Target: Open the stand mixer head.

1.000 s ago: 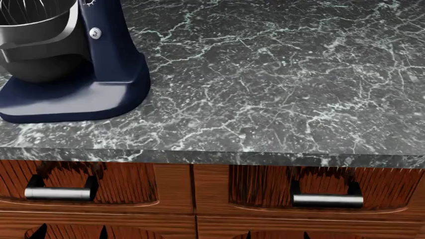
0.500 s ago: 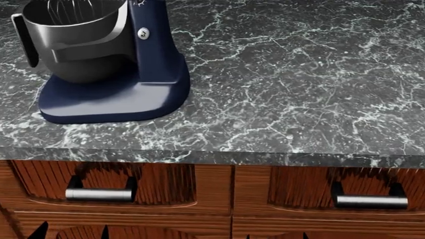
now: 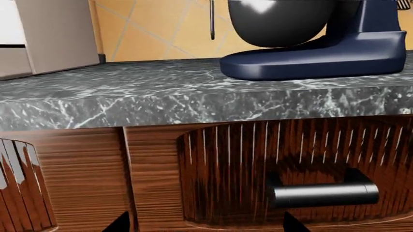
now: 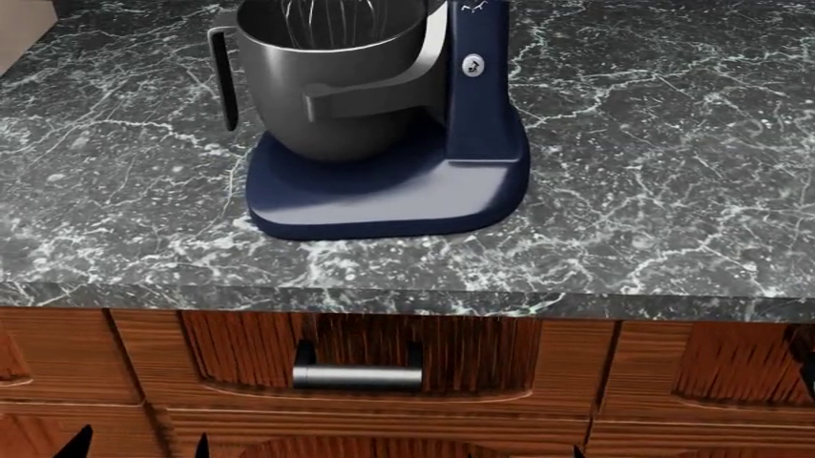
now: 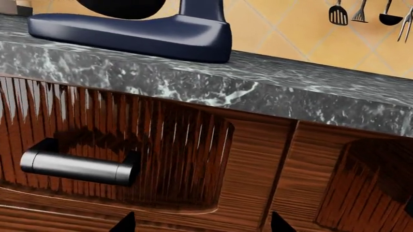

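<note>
- Head view: a glossy dark grey bowl (image 4: 338,86) with a side handle sits cradled on a navy blue mixer base (image 4: 388,191); thin wire whisk (image 4: 328,21) loops show inside the bowl.
- The stand mixer head lies above the frame's top edge, out of sight; only the navy column (image 4: 478,81) rises toward it.
- The countertop (image 4: 662,172) is black marble with white veining.
- Below it, ribbed reddish wood drawers carry a brushed metal bar handle (image 4: 357,376).
- Wrist views show tan diagonal wall tiles (image 5: 277,29) and hanging utensils (image 5: 368,13).
- Only dark tips show at frame bottoms; whether either arm's jaws are open or closed cannot be told.
</note>
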Controlling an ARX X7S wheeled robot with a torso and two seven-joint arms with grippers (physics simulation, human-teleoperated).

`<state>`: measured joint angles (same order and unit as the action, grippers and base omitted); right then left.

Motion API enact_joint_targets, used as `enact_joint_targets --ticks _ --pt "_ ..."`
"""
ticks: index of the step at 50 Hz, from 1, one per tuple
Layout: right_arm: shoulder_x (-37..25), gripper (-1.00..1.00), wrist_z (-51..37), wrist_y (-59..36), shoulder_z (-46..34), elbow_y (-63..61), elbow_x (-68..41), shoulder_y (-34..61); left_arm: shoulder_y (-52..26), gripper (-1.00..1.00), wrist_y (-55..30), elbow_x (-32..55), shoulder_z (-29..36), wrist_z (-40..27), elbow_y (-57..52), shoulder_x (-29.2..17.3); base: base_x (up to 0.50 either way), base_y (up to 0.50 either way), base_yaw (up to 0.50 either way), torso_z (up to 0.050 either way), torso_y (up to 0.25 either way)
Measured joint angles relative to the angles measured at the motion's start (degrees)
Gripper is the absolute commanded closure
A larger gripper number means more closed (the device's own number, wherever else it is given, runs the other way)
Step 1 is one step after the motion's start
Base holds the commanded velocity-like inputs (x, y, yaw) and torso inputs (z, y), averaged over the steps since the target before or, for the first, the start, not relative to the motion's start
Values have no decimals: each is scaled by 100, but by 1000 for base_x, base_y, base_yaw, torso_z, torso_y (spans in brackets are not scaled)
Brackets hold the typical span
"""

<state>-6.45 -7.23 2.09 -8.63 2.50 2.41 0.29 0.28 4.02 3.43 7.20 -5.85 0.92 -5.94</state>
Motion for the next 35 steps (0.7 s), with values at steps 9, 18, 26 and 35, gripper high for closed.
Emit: enact_joint_targets --ticks 9,18,26,35 --pt "-26 -100 16 38 -31 12 -172 2 -24 -100 -124 128 48 -10 -2 -63 0 56 0 9 0" --pt "-70 -100 13 25 -55 27 -294 27 -47 -100 -344 311 84 27 -118 -135 0 0 0 50 0" --pt "-107 -100 2 -13 -91 20 -362 42 -69 -100 -423 355 127 -7 -144 -175 0 0 0 50 0" --pt "-147 -100 -19 -60 -141 8 -406 50 -85 -100 -470 415 165 -33 -152 -213 0 0 0 50 0"
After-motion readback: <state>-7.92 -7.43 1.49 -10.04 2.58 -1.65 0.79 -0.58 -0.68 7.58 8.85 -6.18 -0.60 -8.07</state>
